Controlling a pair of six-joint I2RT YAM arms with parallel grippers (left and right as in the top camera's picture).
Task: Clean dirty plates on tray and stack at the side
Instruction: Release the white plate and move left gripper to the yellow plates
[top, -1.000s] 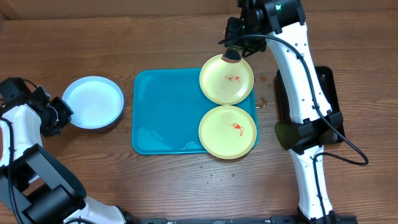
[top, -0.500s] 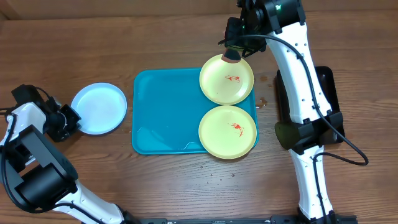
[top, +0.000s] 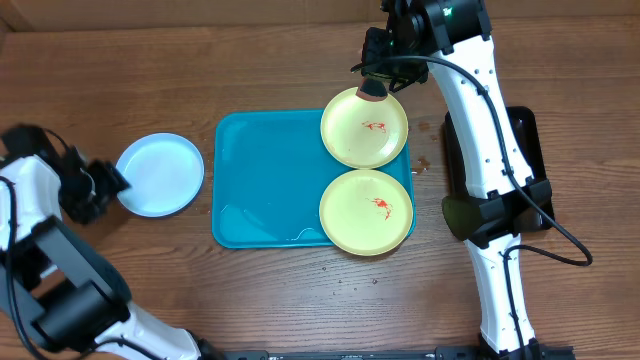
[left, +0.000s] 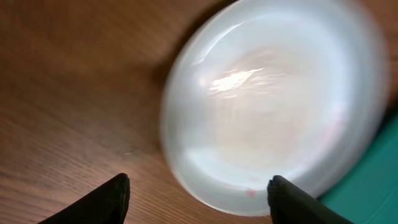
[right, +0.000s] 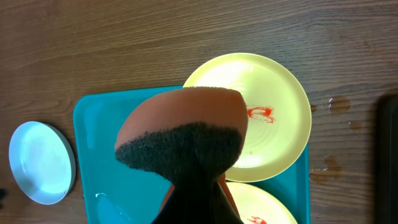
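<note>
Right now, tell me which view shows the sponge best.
Right wrist: the sponge is large and centred, orange body and dark scrub face clear. Overhead shows it only as a small brown spot at the rim of the far yellow plate. Left wrist doesn't show it.

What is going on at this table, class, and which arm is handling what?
The left gripper hangs open just beside the light blue plate, which lies on the wooden table left of the tray. The right gripper is shut on a sponge held over the rim of the far yellow-green plate. That plate and the near yellow-green plate sit on the tray, both with red smears.
</note>
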